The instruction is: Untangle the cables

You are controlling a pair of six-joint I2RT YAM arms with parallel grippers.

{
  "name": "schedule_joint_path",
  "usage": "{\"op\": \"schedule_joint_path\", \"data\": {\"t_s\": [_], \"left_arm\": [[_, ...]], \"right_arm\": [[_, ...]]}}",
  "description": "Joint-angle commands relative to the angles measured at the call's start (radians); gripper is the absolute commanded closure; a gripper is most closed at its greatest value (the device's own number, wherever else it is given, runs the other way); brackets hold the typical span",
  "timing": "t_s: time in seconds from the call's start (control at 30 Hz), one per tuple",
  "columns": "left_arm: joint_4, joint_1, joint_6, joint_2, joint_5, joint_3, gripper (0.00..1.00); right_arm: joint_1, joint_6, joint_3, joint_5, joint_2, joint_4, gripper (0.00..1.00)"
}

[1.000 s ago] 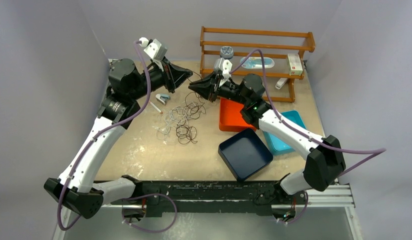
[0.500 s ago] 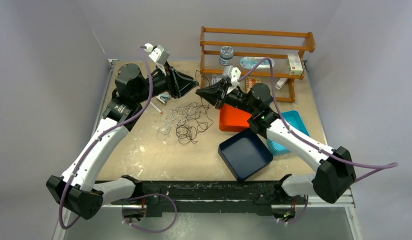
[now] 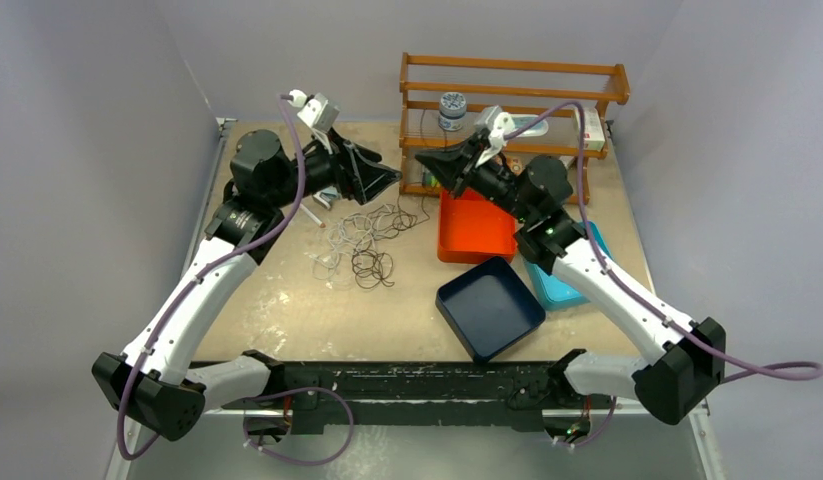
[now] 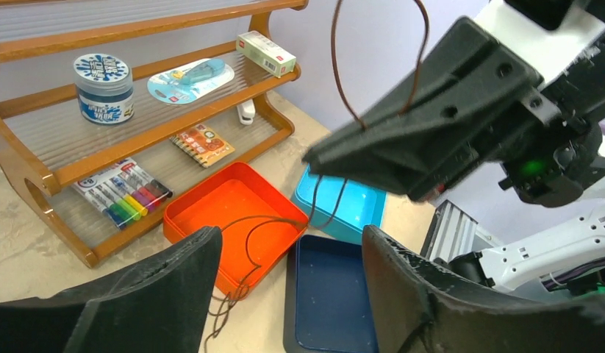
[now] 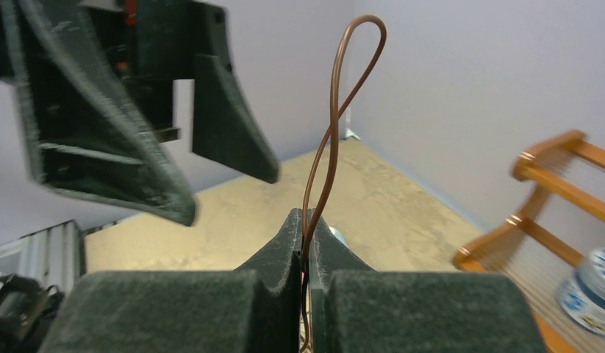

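Brown cable (image 5: 332,125) pinched in right gripper (image 3: 420,160), top centre, left gripper (image 3: 392,180) spread alongside, cables (image 3: 365,240) heaped below.

A brown cable (image 5: 332,140) in the black right tool (image 5: 305,220); left tool (image 4: 290,234) black too. White and dark brown cables (image 3: 362,238) on a mottled beige counter (image 3: 287,310). Orange tray (image 3: 477,228), navy tray (image 3: 490,307), turquoise tray (image 3: 562,288); warm brown wooden rack (image 3: 512,68); purple hoses (image 3: 299,160) on white-and-black arms (image 3: 202,290); pale lilac walls (image 3: 87,150)
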Motion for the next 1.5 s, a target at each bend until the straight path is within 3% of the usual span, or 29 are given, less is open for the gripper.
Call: {"op": "schedule_joint_path", "data": {"t_s": [0.0, 0.6, 1.1, 1.47], "left_arm": [[0.025, 0.001, 0.019, -0.026, 0.031, 0.000, 0.27], [-0.053, 0.002, 0.092, 0.047, -0.074, -0.029, 0.24], [-0.161, 0.002, 0.091, 0.128, -0.458, -0.027, 0.24], [-0.167, 0.002, 0.071, 0.181, -0.552, -0.023, 0.26]], "right_arm": [[-0.082, 0.026, 0.057, 0.059, -0.045, -0.054, 1.00], [-0.213, -0.104, 0.063, 0.310, -0.281, -0.399, 1.00], [-0.219, -0.038, 0.014, 0.373, -0.331, -0.547, 1.00], [-0.220, 0.012, -0.010, 0.388, -0.310, -0.620, 1.00]]}}
